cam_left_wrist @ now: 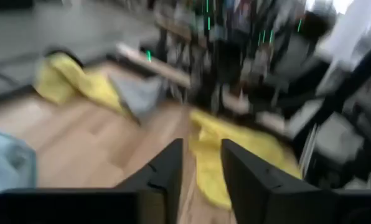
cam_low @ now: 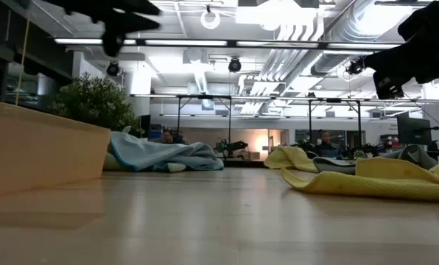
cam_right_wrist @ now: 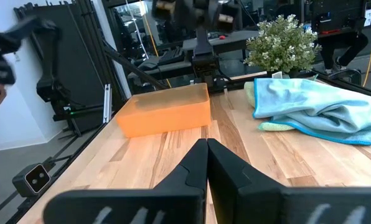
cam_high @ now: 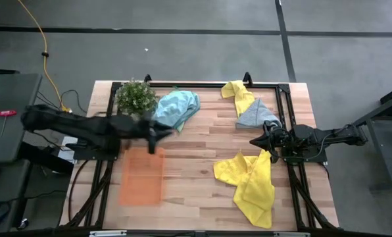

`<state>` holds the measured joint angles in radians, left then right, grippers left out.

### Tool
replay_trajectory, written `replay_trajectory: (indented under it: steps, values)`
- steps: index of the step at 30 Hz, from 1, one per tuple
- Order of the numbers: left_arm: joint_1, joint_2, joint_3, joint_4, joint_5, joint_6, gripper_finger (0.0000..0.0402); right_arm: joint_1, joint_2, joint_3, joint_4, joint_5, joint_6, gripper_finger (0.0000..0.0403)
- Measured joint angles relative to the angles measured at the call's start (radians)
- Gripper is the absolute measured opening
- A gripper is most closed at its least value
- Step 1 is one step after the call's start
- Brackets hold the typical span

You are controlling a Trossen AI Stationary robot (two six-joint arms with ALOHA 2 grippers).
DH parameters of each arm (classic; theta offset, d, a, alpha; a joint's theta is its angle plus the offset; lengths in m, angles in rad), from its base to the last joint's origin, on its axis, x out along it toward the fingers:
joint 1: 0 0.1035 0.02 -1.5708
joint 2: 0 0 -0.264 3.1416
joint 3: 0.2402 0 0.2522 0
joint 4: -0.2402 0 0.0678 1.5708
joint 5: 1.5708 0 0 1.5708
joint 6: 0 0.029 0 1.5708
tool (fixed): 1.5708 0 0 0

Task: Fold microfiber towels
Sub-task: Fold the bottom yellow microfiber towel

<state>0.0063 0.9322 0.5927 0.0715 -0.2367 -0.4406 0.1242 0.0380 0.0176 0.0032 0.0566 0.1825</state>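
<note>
Towels lie unfolded on our bench [cam_high: 196, 148]; left end effector [cam_high: 158, 139] empty, fingers apart; right end effector [cam_high: 256, 141] pinched together, empty.

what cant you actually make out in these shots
- Left hand: left wrist view is motion-blurred, so whether it holds anything is unclear.
- Pale green towel: only an edge shows in the right wrist view; the blue towel lies over it.
- Grey towel: low view, mostly hidden behind the yellow towel.
- Orange tray: low view, cut off by the picture's left edge.
</note>
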Motion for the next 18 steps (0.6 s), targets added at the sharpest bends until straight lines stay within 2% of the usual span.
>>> replay_trajectory:
  steps: [6,10,14,18]
  values:
    - [0.0,0.461,0.209,-0.001,0.141,0.0,0.0178,0.0,0.0,0.0,0.0,0.0,0.0,0.0]
    - [0.0,0.72,0.375,0.0,0.213,0.03,0.0201,0.0,0.0,0.0,0.0,0.0,0.0,0.0]
    - [0.0,0.911,0.525,0.002,0.234,0.041,0.0206,0.0,0.0,0.0,0.0,0.0,0.0,0.0]
    - [0.0,1.035,0.633,0.0,0.261,0.041,0.0203,0.0,0.0,0.0,0.0,0.0,0.0,0.0]
